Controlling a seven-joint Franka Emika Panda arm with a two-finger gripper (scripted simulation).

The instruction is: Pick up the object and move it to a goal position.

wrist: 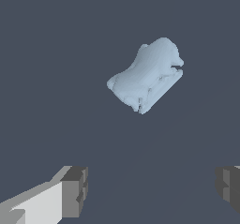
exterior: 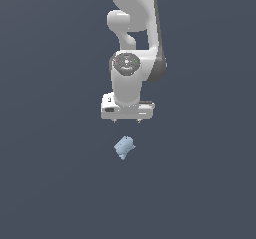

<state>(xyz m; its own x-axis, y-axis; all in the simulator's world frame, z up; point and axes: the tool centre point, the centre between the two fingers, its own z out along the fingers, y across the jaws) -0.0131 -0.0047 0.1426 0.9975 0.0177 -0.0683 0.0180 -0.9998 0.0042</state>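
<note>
Your object (exterior: 124,147) lies on the dark slate-blue ground (exterior: 45,183), alone, just below the gripper (exterior: 127,120) in the exterior view and apart from it. It is a pale light-blue lump, blocky and bumpy, much smaller than the white hand above it. Its long axis runs on a diagonal: in the exterior view the lower end sits toward that view's left and the upper end toward its right. In the wrist view the object (wrist: 147,75) shows the same slant, with a flat straight edge along one long side and rounded bumps along the other.

You will find no readable writing. The arm's wrist (exterior: 126,63) carries a round dark cap with tiny coloured marks, too small to read.

The jaws stand wide apart. In the wrist view the two grey fingertips (wrist: 75,191) sit at opposite edges with bare ground between them. They hold nothing and touch nothing; the object lies beyond them, not between them.
</note>
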